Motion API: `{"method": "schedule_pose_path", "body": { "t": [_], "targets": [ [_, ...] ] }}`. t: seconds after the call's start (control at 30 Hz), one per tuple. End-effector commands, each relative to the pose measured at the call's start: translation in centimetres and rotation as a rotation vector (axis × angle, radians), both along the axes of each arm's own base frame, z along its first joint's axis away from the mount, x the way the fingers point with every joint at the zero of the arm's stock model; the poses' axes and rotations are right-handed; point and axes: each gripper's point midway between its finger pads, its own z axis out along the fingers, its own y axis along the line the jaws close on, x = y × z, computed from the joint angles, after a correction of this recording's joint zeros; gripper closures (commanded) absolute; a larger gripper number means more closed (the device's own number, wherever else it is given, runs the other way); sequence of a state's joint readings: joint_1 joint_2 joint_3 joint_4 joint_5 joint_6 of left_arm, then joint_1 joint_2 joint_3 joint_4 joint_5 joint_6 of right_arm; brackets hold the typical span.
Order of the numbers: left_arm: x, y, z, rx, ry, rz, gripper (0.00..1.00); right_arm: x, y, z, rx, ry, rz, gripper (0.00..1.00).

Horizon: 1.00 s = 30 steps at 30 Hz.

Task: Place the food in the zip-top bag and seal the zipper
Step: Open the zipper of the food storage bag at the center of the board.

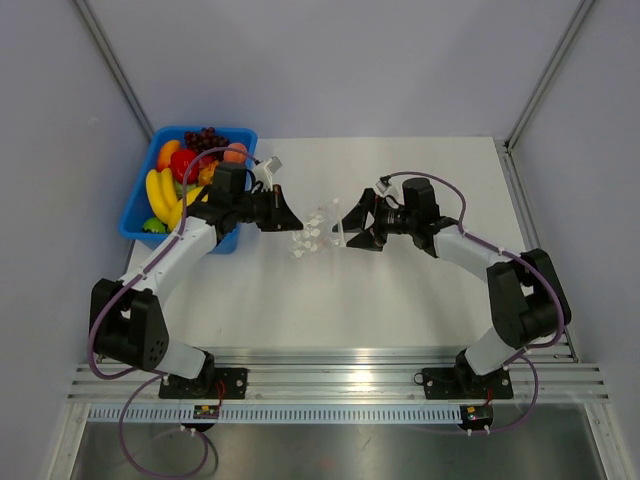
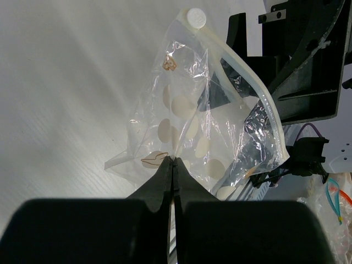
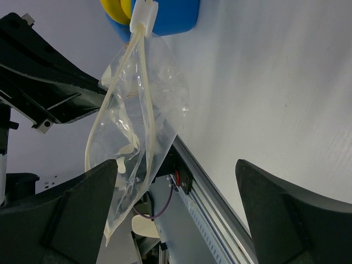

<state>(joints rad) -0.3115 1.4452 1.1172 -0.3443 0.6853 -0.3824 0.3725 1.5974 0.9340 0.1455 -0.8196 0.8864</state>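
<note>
Left claw [image 2: 174,163]: shut tight, pinching one edge of the small crinkly see-through zip-top bag [image 2: 204,124], which has pale round dots on the film. The bag stands out ahead of this claw's tips, mouth edge on the side away from it.

The whitish press-seal zipper strip [image 2: 257,91] runs along that far edge, with a small white slider [image 2: 196,17] at one end. In the right wrist view the two halves of the strip spread apart below the slider. The mouth gapes, not sealed.

Right claw [image 3: 176,170]: jaws wide apart, gripping nothing. The bag hangs in front of it, offset towards one finger [image 3: 71,220]. The lower corner of the film overlaps that finger in view; can't tell if they touch.

Top view: the claws face each other tip to tip, bag between them, over the white worktop [image 1: 400,300]. Can't tell whether the bag rests on it.

The small round orange-red peach-like fruit [image 1: 236,153] sits in the blue plastic bin [image 1: 132,212], behind the left claw and just beside its wrist, well apart from the right claw. Yellow bananas [image 1: 160,195] and dark purple grapes [image 1: 205,138] are in the same bin.
</note>
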Motion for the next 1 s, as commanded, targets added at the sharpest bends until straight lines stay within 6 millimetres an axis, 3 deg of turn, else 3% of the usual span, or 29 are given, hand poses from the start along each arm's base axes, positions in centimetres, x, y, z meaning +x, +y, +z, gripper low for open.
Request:
{"method": "schedule_pose_path", "body": {
  "t": [0.0, 0.1, 0.2, 0.23, 0.33, 0.37, 0.4, 0.43, 0.47, 0.5, 0.53, 0.57, 0.7, 0.77, 0.97],
  "targets": [
    [-0.4, -0.2, 2.1, -0.038, -0.076, -0.031, 1.0, 0.0, 0.9, 1.7, 0.038, -0.061, 0.056, 0.06],
    [-0.5, -0.2, 2.1, -0.043, -0.075, -0.036, 1.0, -0.4, 1.4, 1.2, 0.025, -0.05, 0.079, 0.17],
    [-0.5, -0.2, 2.4, -0.042, -0.093, -0.038, 1.0, -0.7, 2.0, 1.2, 0.024, -0.049, 0.09, 0.4],
    [-0.5, -0.2, 2.5, -0.043, -0.101, -0.039, 1.0, -0.8, 2.2, 1.3, 0.029, -0.054, 0.091, 0.58],
    [-0.7, -0.1, 2.6, -0.038, -0.119, -0.049, 1.0, -0.5, 1.8, 0.6, -0.022, -0.045, 0.062, 1.0],
    [-0.8, 0.0, 2.6, -0.03, -0.107, -0.05, 0.97, 0.3, 1.4, 0.1, -0.074, -0.052, 0.016, 1.0],
    [-0.7, 0.1, 2.6, -0.017, -0.116, -0.055, 0.86, 1.1, 1.0, 0.5, -0.116, -0.071, -0.014, 1.0],
    [-0.4, 0.5, 2.1, 0.014, -0.105, -0.032, 0.49, 0.5, -0.3, -1.4, -0.234, -0.011, -0.04, 1.0],
    [-0.5, 0.8, 2.2, 0.037, -0.086, -0.024, 0.33, 2.9, -1.6, -1.0, -0.403, -0.078, -0.183, 1.0],
    [-0.4, 1.1, 2.2, 0.058, -0.094, -0.019, 0.23, 3.2, -2.6, -1.3, -0.52, -0.096, -0.227, 1.0],
    [-0.5, 1.7, 2.2, 0.087, -0.096, 0.006, 0.14, 2.1, -4.1, -2.3, -0.668, -0.083, -0.225, 1.0],
    [-0.4, 2.0, 2.5, 0.099, -0.107, 0.02, 0.14, 3.7, -5.4, -1.0, -0.755, -0.139, -0.314, 1.0],
    [0.3, 3.0, 3.5, 0.144, -0.129, 0.099, 0.25, 3.2, -5.9, -1.0, -0.857, -0.146, -0.335, 1.0],
    [0.2, 2.1, 3.8, 0.122, -0.123, 0.097, 0.3, 3.2, -5.7, -1.1, -0.879, -0.157, -0.339, 1.0],
    [1.0, -1.4, 3.4, 0.043, -0.05, 0.158, 0.29, 2.7, -4.3, -1.6, -0.875, -0.146, -0.317, 1.0]
  ]
}}
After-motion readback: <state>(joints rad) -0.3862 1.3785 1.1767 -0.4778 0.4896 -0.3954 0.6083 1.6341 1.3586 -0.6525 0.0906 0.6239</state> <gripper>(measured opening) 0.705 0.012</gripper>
